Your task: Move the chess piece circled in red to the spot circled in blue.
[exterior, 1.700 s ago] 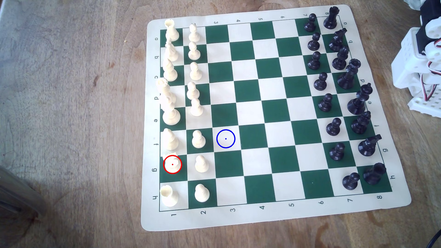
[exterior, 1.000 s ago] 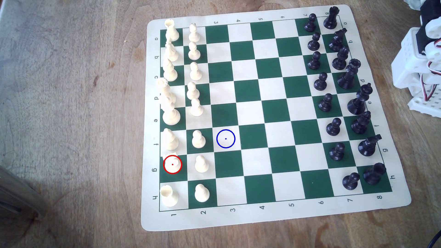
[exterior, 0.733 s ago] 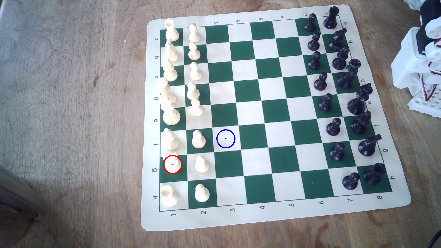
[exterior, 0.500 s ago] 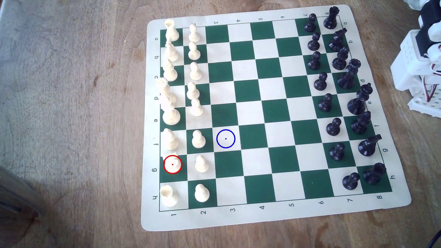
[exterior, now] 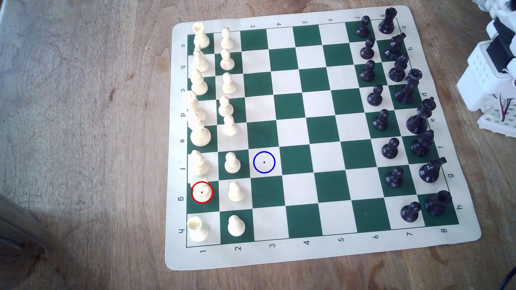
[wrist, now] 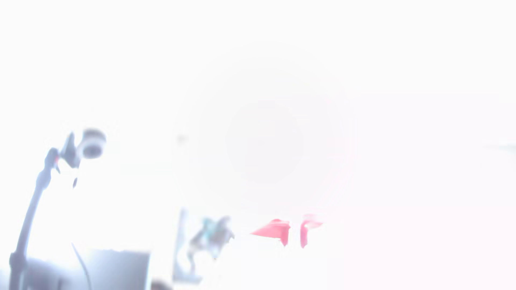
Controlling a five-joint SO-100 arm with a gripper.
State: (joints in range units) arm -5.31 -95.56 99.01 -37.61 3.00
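Wooden table (exterior: 83, 111) | board (exterior: 307, 251) flat | knight (exterior: 201, 192) on g1, red-ringed | spot (exterior: 264, 162) on f3, bare | arm (exterior: 491, 72) off board, exterior view's right | gripper state: cannot tell | wrist view overexposed

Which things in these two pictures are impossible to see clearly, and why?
- Arm: cut off by the exterior view's right edge, so the gripper is out of that view.
- Chess piece: its shape is partly covered by the red ring.
- Wrist view: overexposed and blurred; a camera on a stand is barely recognizable.
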